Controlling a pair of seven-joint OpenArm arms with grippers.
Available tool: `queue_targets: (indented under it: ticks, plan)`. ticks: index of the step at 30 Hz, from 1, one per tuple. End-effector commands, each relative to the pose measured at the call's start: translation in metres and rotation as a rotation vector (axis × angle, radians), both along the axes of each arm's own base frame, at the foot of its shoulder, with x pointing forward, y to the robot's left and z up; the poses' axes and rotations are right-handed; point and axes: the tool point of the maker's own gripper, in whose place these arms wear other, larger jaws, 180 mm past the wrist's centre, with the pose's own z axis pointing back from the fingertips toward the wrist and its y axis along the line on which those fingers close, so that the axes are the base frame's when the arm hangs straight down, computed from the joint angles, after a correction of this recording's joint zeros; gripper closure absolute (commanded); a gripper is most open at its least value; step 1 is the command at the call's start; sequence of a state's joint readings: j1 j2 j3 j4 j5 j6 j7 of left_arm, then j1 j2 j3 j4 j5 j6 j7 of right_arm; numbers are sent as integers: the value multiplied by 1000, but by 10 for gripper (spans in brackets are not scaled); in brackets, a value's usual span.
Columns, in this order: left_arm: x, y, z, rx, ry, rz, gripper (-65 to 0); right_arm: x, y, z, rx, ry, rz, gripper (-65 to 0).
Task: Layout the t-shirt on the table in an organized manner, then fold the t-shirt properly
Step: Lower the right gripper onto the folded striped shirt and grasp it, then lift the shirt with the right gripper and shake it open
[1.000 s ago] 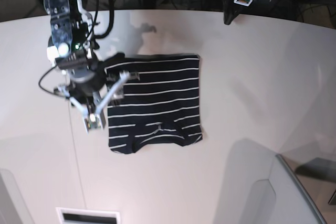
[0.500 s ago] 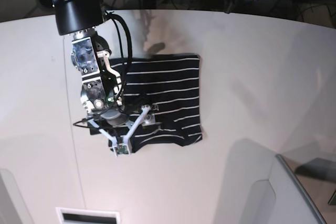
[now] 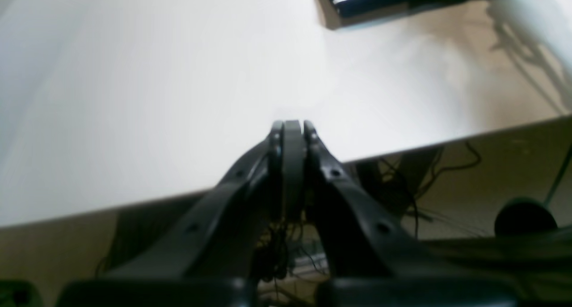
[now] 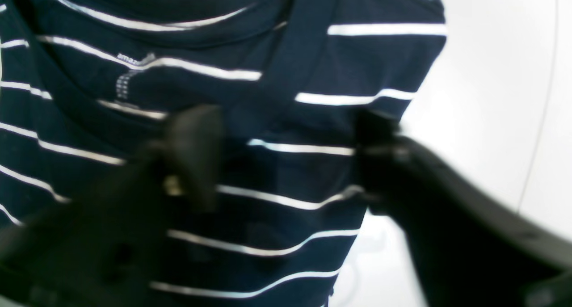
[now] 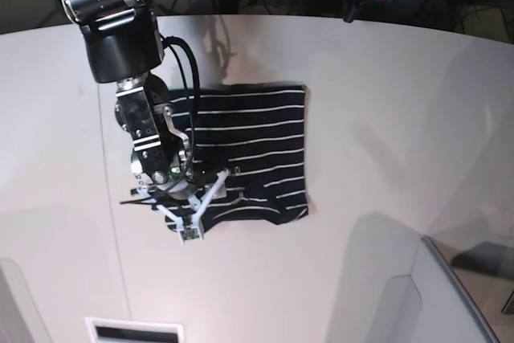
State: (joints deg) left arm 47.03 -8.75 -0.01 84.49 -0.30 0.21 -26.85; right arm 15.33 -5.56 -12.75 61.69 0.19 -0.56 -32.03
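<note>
- Straddling the t-shirt (image 4: pixel 286 119) near its collar, the right gripper (image 4: pixel 286 159) has jaws parted, both fingers blurred against the cloth; grasp unclear.
- Left gripper (image 3: pixel 292 137) clenched, empty, above the table (image 3: pixel 178 97) edge.
- T-shirt lies folded on the table, partly hidden by the right arm (image 5: pixel 128 46).

The right arm (image 5: pixel 120 38) has a thick matte black cylinder with a silver band, then a slimmer silver metal segment with round holes. Black cables loop alongside it. White brackets and a small green circuit board (image 5: pixel 190 234) sit by its black end effector (image 5: pixel 210 185).
</note>
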Motion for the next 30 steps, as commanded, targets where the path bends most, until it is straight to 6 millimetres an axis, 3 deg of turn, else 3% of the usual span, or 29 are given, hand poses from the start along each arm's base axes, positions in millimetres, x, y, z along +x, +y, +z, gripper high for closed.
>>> queue_targets:
  ticks: [1,5,6,10,16,20,24,30]
  plan:
    - [3,-2,12,-8,-44,-2,0,15,4,16,11,-56,2,-255]
    - [10,-4,21,-12,-74,-6,0,14,7,18,15,-56,6,-27]
    - [11,-4,21,-12,-76,-6,0,10,9,15,18,-48,8,0]
    - [11,-4,20,-12,-73,-5,0,1,14,21,40,-71,8,-3]
    - [9,-3,19,-10,-67,-4,0,-9,17,65,88,-204,-3,-2]
    - [12,-3,20,-10,-75,-4,0,-15,15,104,119,-311,-12,-2]
    - [13,-3,21,-10,-79,-2,0,-20,-2,143,105,-426,-12,-2]
    - [15,12,21,-107,-77,132,0,-32,-18,223,113,-644,-9,-2]
